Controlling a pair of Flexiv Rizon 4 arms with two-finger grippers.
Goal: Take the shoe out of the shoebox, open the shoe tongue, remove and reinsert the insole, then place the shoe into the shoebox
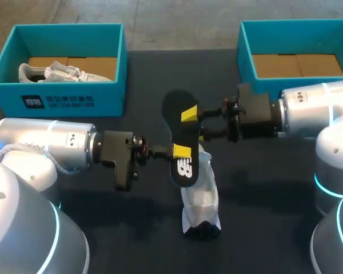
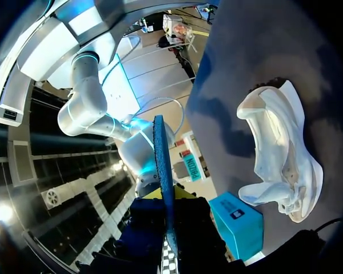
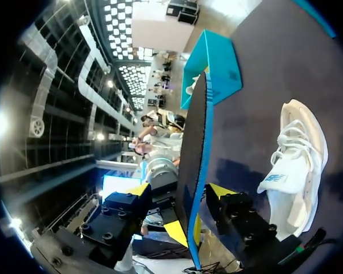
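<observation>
A black insole [image 1: 180, 134] is held roughly flat above the middle of the table. My left gripper [image 1: 180, 153] is shut on its near end, and the insole's edge [image 2: 163, 171] runs straight out from between its fingers. My right gripper [image 1: 193, 123] stands around the far part of the insole. In the right wrist view the insole [image 3: 195, 171] passes between the yellow tips of that gripper [image 3: 183, 197] with a gap on one side, so it is open. A white shoe [image 1: 200, 194] [image 2: 280, 154] [image 3: 294, 165] lies on the table under the insole, also seen beside each gripper.
A teal shoebox [image 1: 57, 100] at the back left holds another white shoe [image 1: 60, 72]. A second teal shoebox [image 1: 246, 57] at the back right shows only its cardboard floor. Both arms meet over the table's middle.
</observation>
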